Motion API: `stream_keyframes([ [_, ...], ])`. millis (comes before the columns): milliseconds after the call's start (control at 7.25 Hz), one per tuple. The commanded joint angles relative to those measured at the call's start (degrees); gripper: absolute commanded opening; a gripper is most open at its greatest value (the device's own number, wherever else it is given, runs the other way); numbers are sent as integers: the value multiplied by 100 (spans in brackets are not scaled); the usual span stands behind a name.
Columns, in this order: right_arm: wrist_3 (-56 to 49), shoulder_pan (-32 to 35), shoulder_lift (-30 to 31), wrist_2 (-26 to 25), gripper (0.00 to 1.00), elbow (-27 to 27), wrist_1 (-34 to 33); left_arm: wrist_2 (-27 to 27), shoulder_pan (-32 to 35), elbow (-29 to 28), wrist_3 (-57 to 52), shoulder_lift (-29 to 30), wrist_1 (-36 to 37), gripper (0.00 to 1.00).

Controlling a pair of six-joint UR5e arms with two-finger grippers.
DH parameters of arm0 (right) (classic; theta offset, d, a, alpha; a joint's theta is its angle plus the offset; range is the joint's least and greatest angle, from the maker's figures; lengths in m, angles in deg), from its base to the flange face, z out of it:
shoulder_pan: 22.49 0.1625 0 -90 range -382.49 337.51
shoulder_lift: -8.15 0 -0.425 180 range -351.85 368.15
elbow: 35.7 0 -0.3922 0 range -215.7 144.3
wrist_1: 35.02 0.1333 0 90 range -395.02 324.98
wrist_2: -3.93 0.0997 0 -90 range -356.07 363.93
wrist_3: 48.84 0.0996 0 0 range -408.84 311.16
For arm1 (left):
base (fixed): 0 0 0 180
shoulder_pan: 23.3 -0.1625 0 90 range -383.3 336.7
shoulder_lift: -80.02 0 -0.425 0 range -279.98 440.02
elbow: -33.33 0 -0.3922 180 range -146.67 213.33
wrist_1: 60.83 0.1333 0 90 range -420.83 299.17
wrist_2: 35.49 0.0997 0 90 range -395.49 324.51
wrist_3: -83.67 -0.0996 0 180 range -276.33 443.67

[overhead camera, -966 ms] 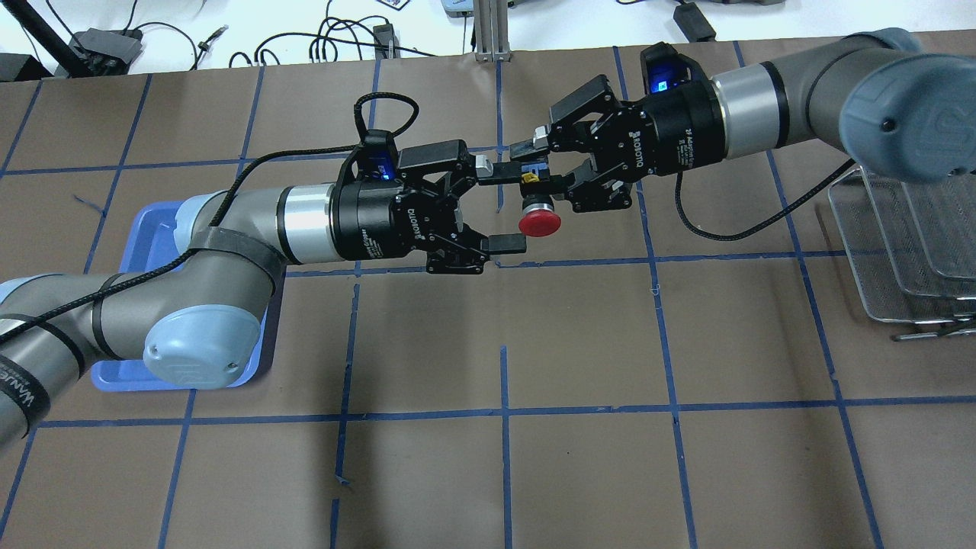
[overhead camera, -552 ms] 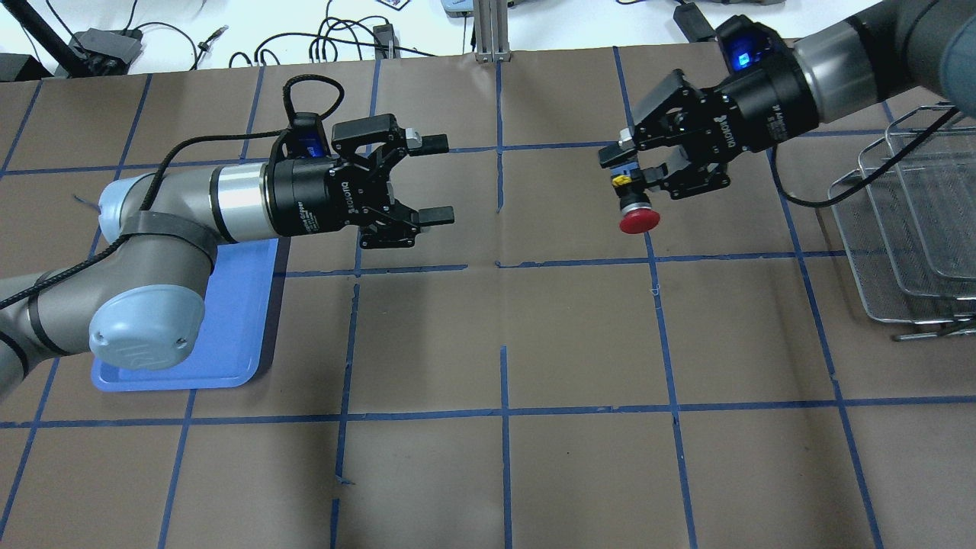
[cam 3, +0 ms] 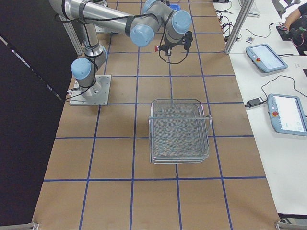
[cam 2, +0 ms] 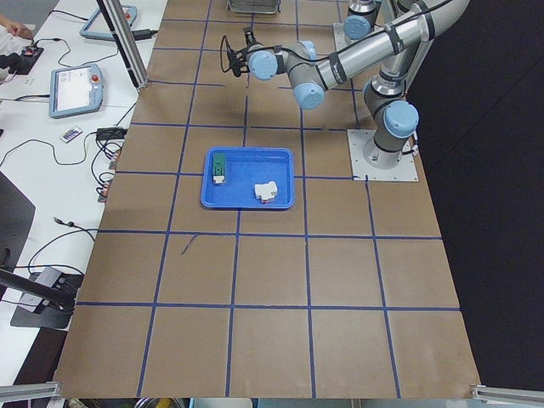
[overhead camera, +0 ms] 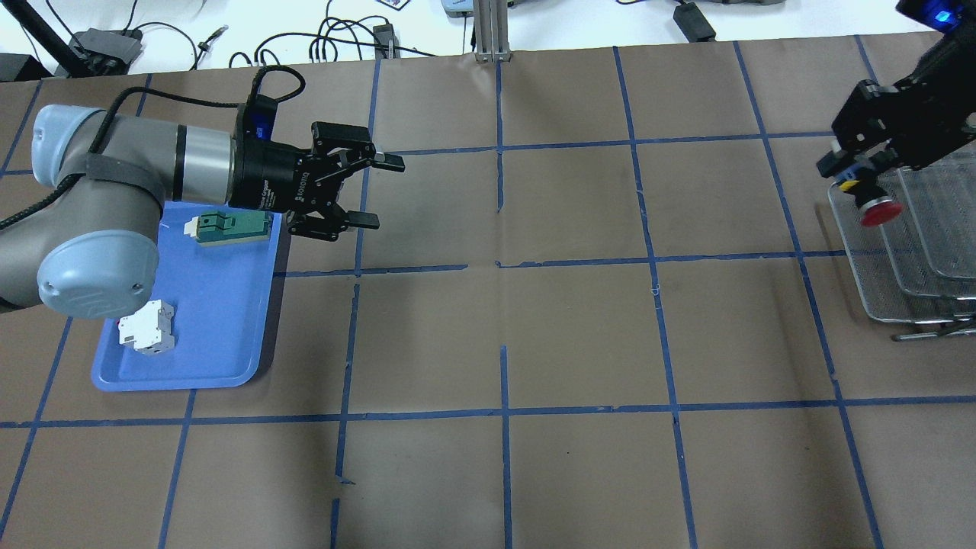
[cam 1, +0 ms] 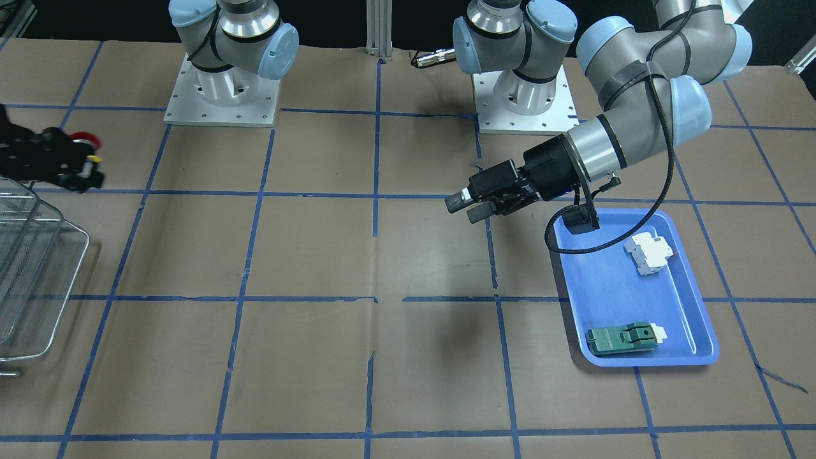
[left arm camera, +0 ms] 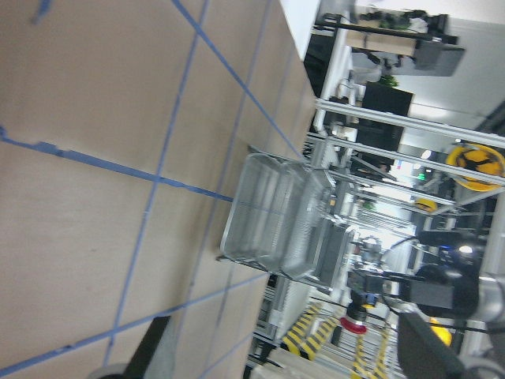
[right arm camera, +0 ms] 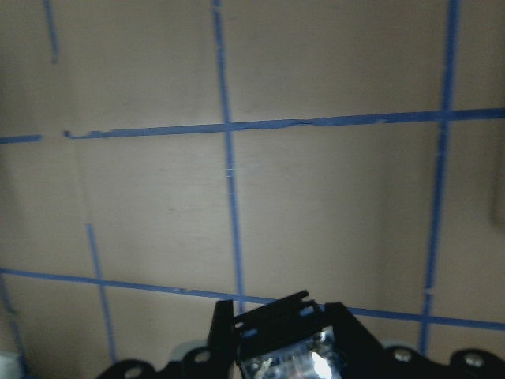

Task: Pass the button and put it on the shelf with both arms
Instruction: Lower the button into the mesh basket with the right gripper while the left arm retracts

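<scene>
Right hand point(overhead camera: 850, 171) pinches the button point(overhead camera: 877, 207) by its base; left hand point(overhead camera: 381, 192) spread.

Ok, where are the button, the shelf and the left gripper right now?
button point(overhead camera: 882, 212): overhead view, on its red cap.
shelf point(overhead camera: 877, 278): overhead view, on the lowest tier's mesh.
left gripper point(overhead camera: 389, 192): overhead view, midway between its open fingertips.
</scene>
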State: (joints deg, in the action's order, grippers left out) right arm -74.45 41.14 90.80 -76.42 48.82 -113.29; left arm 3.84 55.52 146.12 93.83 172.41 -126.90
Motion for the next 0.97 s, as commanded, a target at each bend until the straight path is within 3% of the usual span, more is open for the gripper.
stream_keyframes([
  [0, -313, -184, -484, -1978, 30, -251, -1533, 2034, 404, -536, 65, -124, -116, 100],
  [138, -374, -323, -660, -2446, 28, -148, -2369, 3122, 580, -808, 30, -194, -360, 100],
  [414, -725, -762, -969, -2389, 28, -146, -2492, 4446, 713, -1738, -153, -222, -1595, 100],
  [552, -735, -764, -1005, -2372, 38, -155, -2492, 5087, 888, -2116, -328, -204, -1967, 100],
  [690, -726, -773, -1109, -2032, 80, -155, -2501, 5433, 968, -2451, -548, -265, -2354, 100],
  [828, -674, -773, -1145, -2003, 100, -164, -2509, 5323, 960, -2550, -550, -213, -2505, 100],
])
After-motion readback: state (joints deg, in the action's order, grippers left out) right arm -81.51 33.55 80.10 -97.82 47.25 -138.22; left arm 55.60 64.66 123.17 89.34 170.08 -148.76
